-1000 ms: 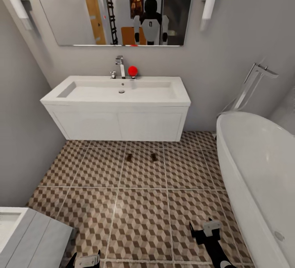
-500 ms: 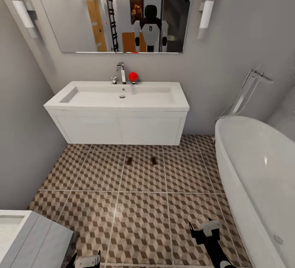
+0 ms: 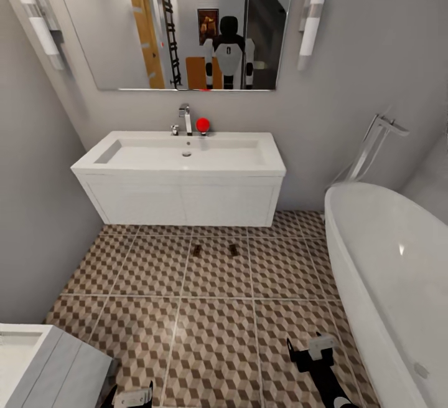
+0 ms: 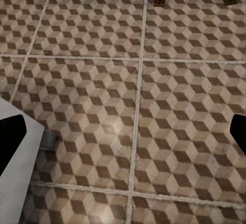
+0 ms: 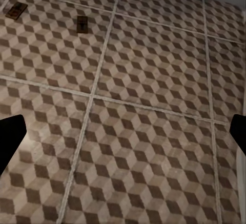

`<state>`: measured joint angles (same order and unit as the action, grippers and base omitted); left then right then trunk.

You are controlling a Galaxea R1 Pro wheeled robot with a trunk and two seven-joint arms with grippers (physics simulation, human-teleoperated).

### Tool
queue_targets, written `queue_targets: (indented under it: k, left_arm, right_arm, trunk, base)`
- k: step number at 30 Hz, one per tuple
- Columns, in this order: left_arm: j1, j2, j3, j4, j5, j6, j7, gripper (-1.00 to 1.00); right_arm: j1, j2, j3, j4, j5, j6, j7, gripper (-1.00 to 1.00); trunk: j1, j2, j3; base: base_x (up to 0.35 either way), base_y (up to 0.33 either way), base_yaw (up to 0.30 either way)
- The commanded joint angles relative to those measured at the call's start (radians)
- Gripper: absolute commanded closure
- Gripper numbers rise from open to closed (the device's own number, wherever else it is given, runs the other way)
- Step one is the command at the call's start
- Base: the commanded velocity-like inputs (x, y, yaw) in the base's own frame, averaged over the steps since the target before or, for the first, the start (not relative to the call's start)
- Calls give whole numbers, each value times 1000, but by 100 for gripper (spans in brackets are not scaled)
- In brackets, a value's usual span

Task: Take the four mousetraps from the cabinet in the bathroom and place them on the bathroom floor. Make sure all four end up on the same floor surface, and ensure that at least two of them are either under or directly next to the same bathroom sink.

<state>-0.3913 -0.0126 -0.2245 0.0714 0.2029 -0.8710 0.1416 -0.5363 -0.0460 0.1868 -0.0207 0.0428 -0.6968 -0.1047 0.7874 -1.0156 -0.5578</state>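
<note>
Bathroom floor [image 3: 211, 327] is hosting two mousetraps [image 3: 196, 250] [image 3: 233, 249] near the bathroom sink [image 3: 180, 156], probably satisfying the sink rule; both grippers [image 3: 132, 397] [image 3: 311, 349] are hanging spread, empty.

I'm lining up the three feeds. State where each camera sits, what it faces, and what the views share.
Head view: high on the robot, facing the bathroom sink; left tool and right tool show low.
Left wrist view: by the left tool, facing the bathroom floor; dark fingertips show.
Right wrist view: by the right tool, likewise.
Shared: two mousetraps.

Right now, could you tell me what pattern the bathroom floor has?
The bathroom floor has brown, beige and white cubes; clearest in the right wrist view.
</note>
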Motion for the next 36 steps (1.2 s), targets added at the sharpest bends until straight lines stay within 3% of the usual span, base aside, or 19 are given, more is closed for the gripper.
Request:
queue_targets:
  k: [1, 36]
  left_arm:
    - [-1, -1, -9, 4, 4, -5, 5, -100]
    - [-1, -3, -9, 4, 4, -2, 5, -100]
  right_arm:
    - [0, 0, 8, 1, 5, -1, -10, -100]
    - [0, 6, 8, 1, 5, -1, -10, -100]
  trunk:
    - [-4, 7, 4]
    - [-138, 252, 170]
  base:
    - [0, 0, 0]
    - [0, 0, 0]
